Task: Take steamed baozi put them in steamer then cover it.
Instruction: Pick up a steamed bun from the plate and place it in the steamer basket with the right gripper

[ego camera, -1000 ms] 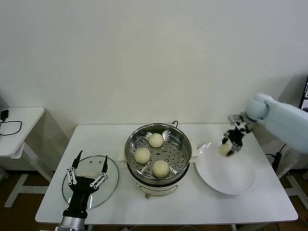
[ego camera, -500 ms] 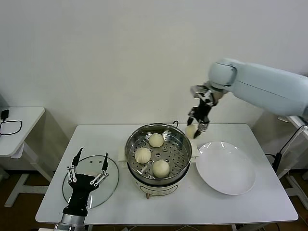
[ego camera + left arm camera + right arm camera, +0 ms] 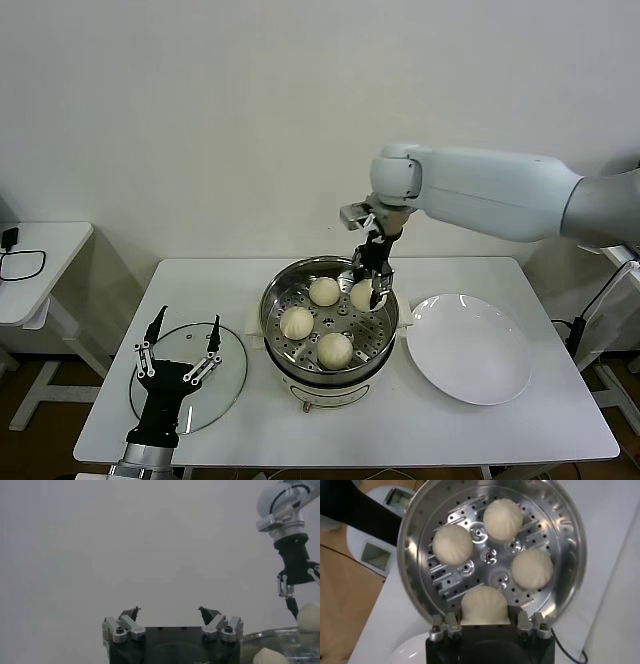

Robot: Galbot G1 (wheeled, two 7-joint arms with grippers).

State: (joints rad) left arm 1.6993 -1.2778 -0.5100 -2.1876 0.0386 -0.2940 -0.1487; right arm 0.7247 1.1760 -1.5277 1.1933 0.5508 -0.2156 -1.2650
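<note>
Swinging in from the white plate [image 3: 470, 350], the right tool [image 3: 372, 281] carried the fourth baozi [image 3: 361, 295] over the shiny perforated steamer [image 3: 329, 320], while leftward the left tool [image 3: 178, 352] hovered wide over the glass lid [image 3: 188, 375]; next it likely needed lowering and releasing beside three smooth round buns [image 3: 297, 322].

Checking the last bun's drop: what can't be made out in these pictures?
- Head view: whether the held bun touches the steamer tray; right gripper hides its underside.
- Right wrist view: the bun's near side, behind the gripper body.
- Left wrist view: the lid, out of frame below the left gripper.
</note>
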